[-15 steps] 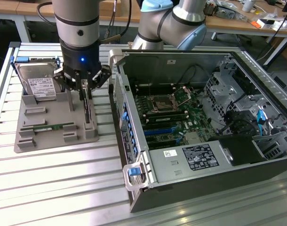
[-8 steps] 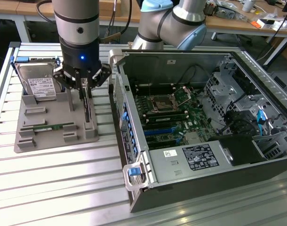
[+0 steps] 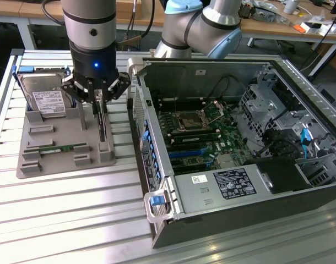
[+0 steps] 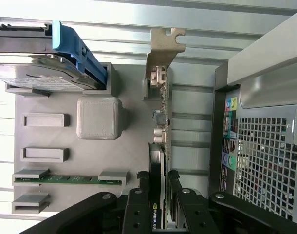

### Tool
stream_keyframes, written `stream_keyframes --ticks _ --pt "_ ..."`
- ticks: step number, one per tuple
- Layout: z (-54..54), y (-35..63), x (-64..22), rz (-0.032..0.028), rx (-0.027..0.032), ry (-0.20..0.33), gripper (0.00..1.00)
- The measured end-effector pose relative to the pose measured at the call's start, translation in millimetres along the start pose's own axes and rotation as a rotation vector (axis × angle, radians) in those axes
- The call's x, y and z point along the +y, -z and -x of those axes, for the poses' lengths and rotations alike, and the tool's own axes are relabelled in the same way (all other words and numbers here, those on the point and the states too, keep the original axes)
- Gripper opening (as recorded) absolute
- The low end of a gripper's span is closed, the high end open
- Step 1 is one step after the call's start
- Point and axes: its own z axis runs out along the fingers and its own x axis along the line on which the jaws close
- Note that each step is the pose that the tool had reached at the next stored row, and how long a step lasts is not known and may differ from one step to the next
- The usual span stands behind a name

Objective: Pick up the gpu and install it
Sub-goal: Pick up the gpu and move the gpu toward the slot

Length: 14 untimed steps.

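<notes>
The fingers (image 4: 138,204) are set narrowly, one against each face of the gpu (image 4: 158,161), and no gap is made out between them and the card. The gripper (image 3: 100,107) is held upright over the right-hand side of a grey holder (image 3: 58,159), seen from the exterior view. There the gpu (image 3: 103,129) is gripped near its upper edge while it is seated on edge in the holder's slot.

In the exterior view the hard drive (image 3: 47,99) is propped at about ten o'clock from the gpu, apart from it. The green memory stick (image 3: 60,148) is set on edge at about eight o'clock. Bare holder surface is left between the card and both parts. At three o'clock the open computer case (image 3: 223,220) is placed just beside the holder, with only a strip of tabletop (image 3: 74,209) between them.

In the wrist view the gripper (image 4: 158,204) is seen astride the thin dark card, whose silver bracket (image 4: 165,46) ends in a notched tab at the far end. The holder (image 4: 134,146) is matte grey with blocky raised slots. The hard drive (image 4: 22,53) is silver and carries a blue rail (image 4: 80,53). The memory stick (image 4: 65,179) is held between two grey clips. The case (image 4: 265,161) is faced with perforated metal mesh. The tabletop (image 4: 197,19) is made of ribbed metal slats.
</notes>
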Motion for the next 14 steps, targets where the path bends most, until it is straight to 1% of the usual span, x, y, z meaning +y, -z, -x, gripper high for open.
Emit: stream_keyframes --ticks 14 --pt "0.1 7.2 0.4 -0.0001 0.0000 0.000 0.26"
